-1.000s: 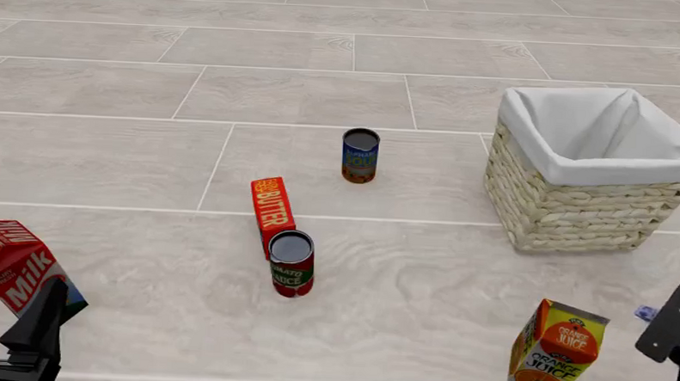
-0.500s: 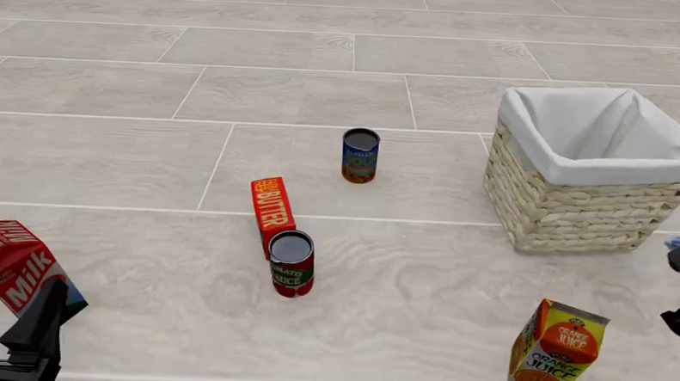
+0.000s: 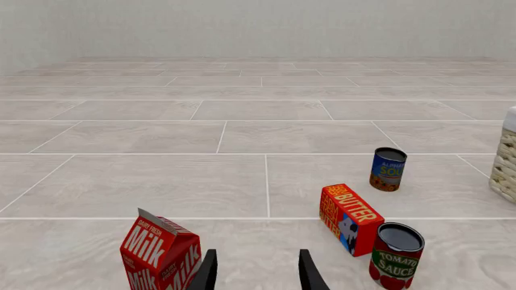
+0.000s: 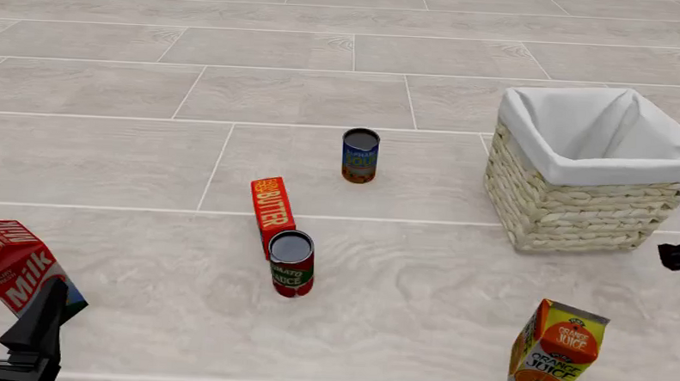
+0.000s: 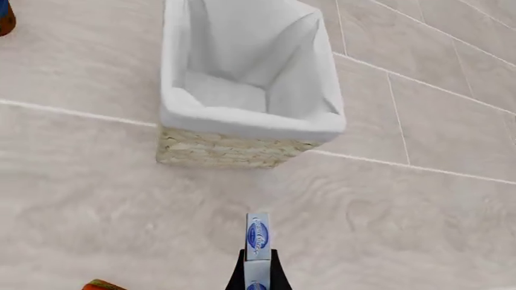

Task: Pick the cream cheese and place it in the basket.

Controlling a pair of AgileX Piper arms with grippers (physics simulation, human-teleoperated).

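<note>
So the right gripper (image 5: 258,266) has the cream cheese (image 5: 258,237) pinched edge-on between its fingers, held up in the air just short of the basket (image 5: 241,124). From the front you only catch a sliver of that arm at the right edge, beside the basket's wicker wall, so the wrist view is the one to trust here.

The box isn't over the opening yet; there's bare floor between it and the near rim. If I were driving, I'd get enough height to clear the cloth lip, carry it forward until it sits over the middle of the white lining, then lower a bit before letting go. Dropping it from the edge risks it catching the folded cloth and tipping out. It's thin and held on its narrow side, so it'll probably flop flat when released, which is fine inside.

Left gripper (image 3: 256,272) is parked by the milk (image 3: 159,254), fingers apart, holding nothing.
</note>
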